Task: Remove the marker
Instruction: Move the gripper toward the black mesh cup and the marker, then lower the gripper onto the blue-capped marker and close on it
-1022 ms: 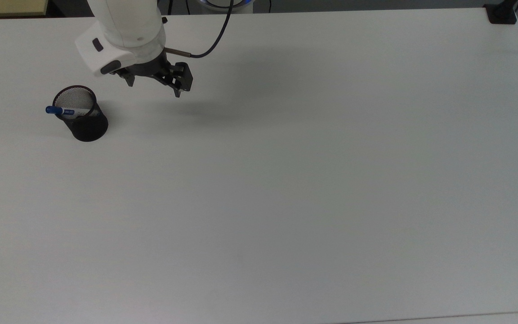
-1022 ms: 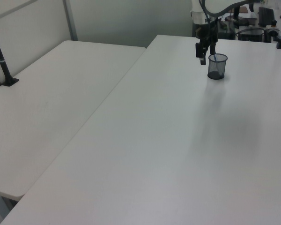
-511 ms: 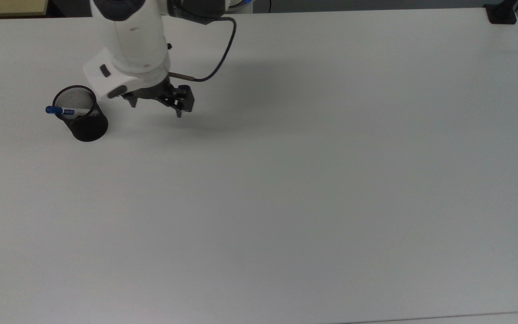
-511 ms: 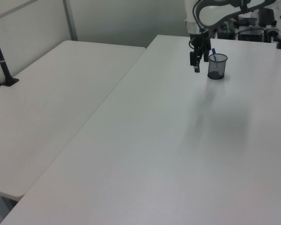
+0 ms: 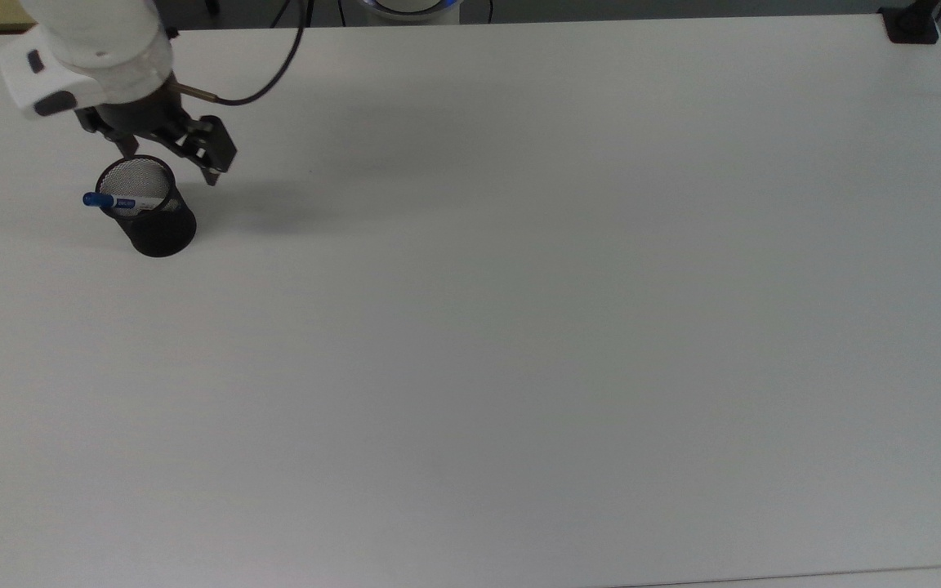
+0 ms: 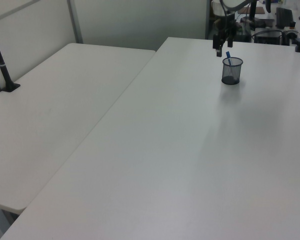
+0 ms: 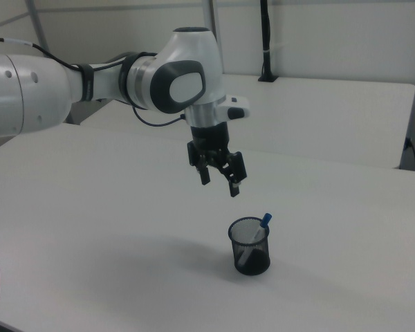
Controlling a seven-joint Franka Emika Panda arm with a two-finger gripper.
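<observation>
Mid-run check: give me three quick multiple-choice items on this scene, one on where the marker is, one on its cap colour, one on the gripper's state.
1. Where is the marker?
A. Flat on the table
B. Standing in the mesh cup
C. Held by the gripper

2. What colour is the marker's cap?
A. Red
B. Green
C. Blue

3. What is the gripper doing?
A. Open, empty, above the table
B. Shut on the marker
C. Pressed against the cup's base

Answers: 1 B, it leans inside the cup with its cap over the rim. 2 C, the top end shows blue. 3 A, the right view shows its fingers spread with nothing between them.
</observation>
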